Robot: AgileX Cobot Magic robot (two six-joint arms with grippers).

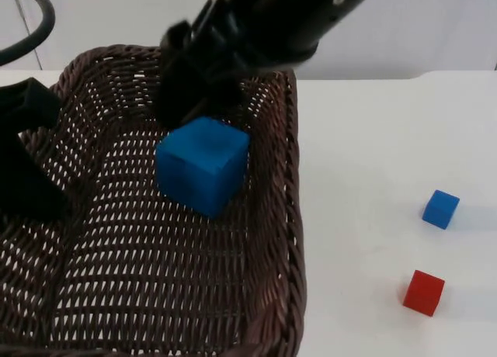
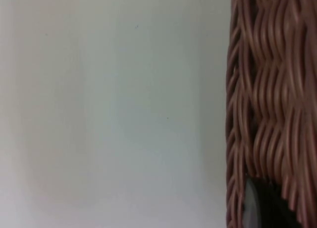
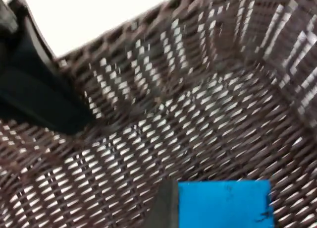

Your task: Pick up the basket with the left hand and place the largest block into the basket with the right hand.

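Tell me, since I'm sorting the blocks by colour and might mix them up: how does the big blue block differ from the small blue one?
The big blue block is far larger than the small blue block. It sits tilted inside the basket at the right gripper; the small one rests flat on the table. Both are blue cubes.

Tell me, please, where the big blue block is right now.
In the top view the big blue block is inside the basket, toward its far right side, under the right gripper.
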